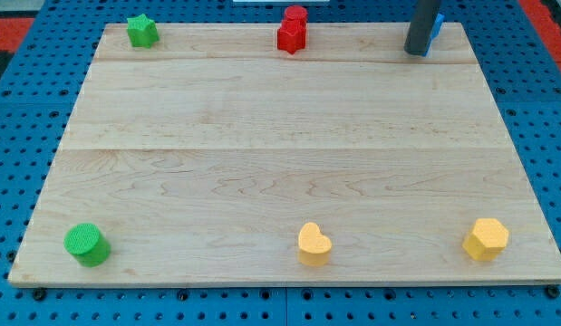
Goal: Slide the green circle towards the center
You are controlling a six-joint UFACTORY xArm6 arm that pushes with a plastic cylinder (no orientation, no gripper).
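While the green circle (86, 244) sits at the desk's (280, 154) near-left corner, far from the center, the task looks unstarted. A yellow heart (314, 244) and yellow hexagon (486, 239) share the near edge. At the far-right corner the tip (414, 52) touches a blue block (436, 29); there is no pincer.

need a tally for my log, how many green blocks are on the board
2: a green star at the view's top left corner and a green circle at the bottom left corner. None seem hidden.
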